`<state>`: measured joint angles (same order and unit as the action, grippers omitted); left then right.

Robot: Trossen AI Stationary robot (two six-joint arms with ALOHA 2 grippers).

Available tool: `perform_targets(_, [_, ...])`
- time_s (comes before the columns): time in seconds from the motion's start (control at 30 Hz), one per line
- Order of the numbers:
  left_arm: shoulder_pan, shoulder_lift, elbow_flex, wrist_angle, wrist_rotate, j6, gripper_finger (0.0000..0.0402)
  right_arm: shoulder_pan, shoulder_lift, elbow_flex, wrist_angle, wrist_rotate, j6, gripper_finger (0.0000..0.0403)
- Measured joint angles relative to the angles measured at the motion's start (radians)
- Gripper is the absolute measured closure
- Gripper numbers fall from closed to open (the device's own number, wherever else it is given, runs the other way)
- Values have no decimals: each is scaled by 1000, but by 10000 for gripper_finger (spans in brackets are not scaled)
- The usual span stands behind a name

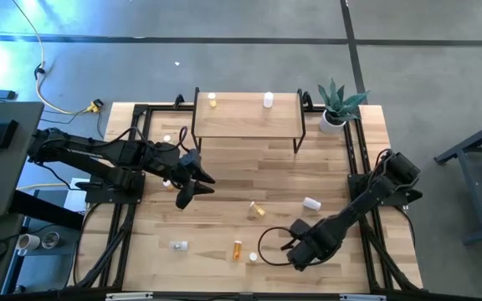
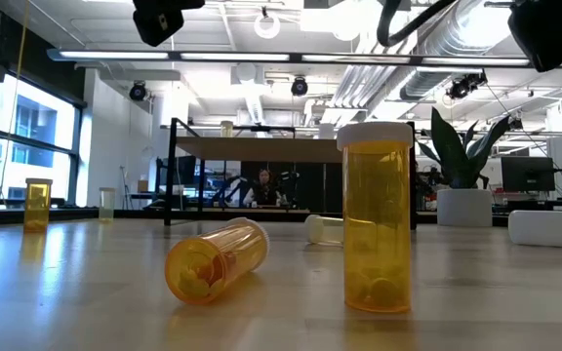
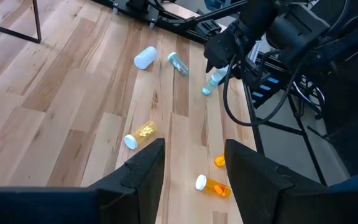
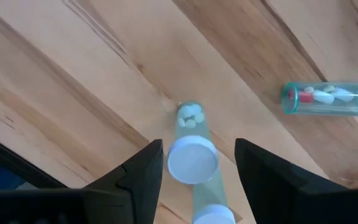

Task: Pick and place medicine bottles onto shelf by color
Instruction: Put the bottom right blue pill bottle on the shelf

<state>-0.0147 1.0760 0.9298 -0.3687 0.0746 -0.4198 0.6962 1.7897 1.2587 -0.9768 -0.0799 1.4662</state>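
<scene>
Two medicine bottles [image 1: 212,100] stand on the shelf [image 1: 248,117], several lie on the surface [image 1: 224,184]; right tool [image 4: 197,163] open astride a clear greenish bottle [image 4: 193,146], left tool [image 3: 194,163] part-open, empty, mid-surface.

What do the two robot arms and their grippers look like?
Both arms are dark, nearly black, built of jointed segments. A black cable loops beside the right gripper. The left gripper ends in two tapering, matte dark fingers, like the right one's. No markings are visible.
</scene>
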Motion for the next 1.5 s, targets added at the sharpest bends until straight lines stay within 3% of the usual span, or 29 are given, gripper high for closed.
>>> perform_targets(0.23, [0,0,0,0,0,0,243,2,0,0,11,-4,0,215])
perform_targets(0.87, [14,0,0,0,1,-12,243,-23,-5,2,9,-54,-33,302])
perform_targets(1.2, [91,0,0,0,4,-18,243,-108,-19,50,5,-80,-143,308])
perform_targets(1.5, [166,0,0,-8,11,107,243,-243,-19,166,-39,-87,-297,308])
